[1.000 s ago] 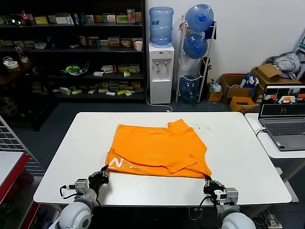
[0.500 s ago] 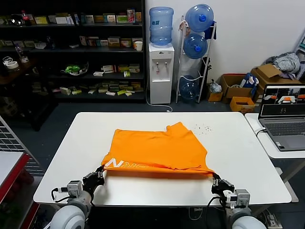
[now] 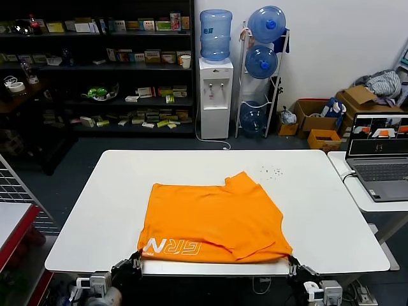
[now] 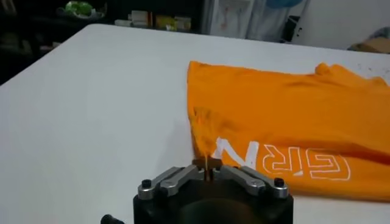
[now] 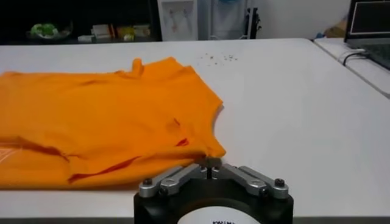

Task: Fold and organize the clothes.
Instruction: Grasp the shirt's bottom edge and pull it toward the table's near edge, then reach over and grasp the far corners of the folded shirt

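I've dragged the shirt [image 3: 213,222] back to the table's [image 3: 331,204] near edge; left gripper [image 4: 208,171] and right gripper [image 5: 209,165] each letting go of a hem corner, cloth flattened for folding.

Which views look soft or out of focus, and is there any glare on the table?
Head view: evenly lit, T-shirt sharp, only faint shadow at its edges, no harsh glare on the table. Left wrist view: shirt lettering readable, far shelves blurred, left gripper soft. Right wrist view: background blurred, tabletop bright but not blown out, right gripper slightly soft.
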### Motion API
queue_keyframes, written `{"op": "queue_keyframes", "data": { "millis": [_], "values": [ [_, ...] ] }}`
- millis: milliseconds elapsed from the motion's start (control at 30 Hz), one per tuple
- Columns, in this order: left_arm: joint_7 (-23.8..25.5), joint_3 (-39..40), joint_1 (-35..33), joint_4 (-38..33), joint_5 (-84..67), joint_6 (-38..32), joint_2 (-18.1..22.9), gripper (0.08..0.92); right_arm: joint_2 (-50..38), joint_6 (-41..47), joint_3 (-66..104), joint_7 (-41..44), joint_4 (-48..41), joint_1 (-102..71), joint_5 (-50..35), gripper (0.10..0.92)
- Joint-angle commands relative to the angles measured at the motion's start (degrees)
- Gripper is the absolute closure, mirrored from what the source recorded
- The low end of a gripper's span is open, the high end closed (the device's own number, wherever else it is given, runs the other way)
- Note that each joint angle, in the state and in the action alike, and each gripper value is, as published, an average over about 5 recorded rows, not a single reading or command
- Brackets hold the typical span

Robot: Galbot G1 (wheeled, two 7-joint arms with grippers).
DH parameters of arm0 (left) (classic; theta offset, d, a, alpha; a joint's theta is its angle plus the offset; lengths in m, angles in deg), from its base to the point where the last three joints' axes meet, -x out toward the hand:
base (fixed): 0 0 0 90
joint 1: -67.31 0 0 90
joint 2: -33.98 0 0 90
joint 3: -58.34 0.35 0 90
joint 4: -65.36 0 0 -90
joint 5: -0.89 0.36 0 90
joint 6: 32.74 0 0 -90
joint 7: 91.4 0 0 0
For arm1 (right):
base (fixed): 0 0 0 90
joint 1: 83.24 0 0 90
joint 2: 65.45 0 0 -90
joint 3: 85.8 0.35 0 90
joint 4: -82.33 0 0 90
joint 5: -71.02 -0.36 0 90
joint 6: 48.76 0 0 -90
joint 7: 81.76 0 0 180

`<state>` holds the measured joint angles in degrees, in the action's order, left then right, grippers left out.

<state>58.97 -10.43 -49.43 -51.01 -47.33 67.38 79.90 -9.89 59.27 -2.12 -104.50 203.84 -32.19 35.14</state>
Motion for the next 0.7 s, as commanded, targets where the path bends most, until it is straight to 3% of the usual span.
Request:
{"op": "queue_keyframes", "data": {
  "millis": [33, 233, 433, 533, 700],
  "values": [
    [-0.9, -1.4, -1.5, -2.1, -0.3, 1.1, -0.8, 0.756, -1.3, -0.5, 2.3, -0.7, 1.9, -2.2, -0.2, 0.756],
    [-0.1, -2.9, 6.1, -2.1, -3.0, 1.5, -2.0, 0.583, -4.6, -1.3, 5.2, 0.9, 1.5, 7.8, -6.7, 0.583],
    [2.0, -0.9, 19.2, 3.3, -6.7, 1.7, -1.0, 0.41, -5.8, 0.4, 0.1, 0.8, -7.0, 27.1, -13.1, 0.409],
    [5.4, 1.0, 26.4, 9.4, -7.8, 1.8, 0.3, 0.323, -4.3, 1.5, -5.2, 0.9, -15.0, 37.5, -14.3, 0.323],
    [10.0, 4.5, 38.4, 25.7, -8.4, 2.9, 5.8, 0.199, 1.1, 3.0, -15.2, 2.3, -30.8, 53.3, -13.7, 0.22]
  ]
}}
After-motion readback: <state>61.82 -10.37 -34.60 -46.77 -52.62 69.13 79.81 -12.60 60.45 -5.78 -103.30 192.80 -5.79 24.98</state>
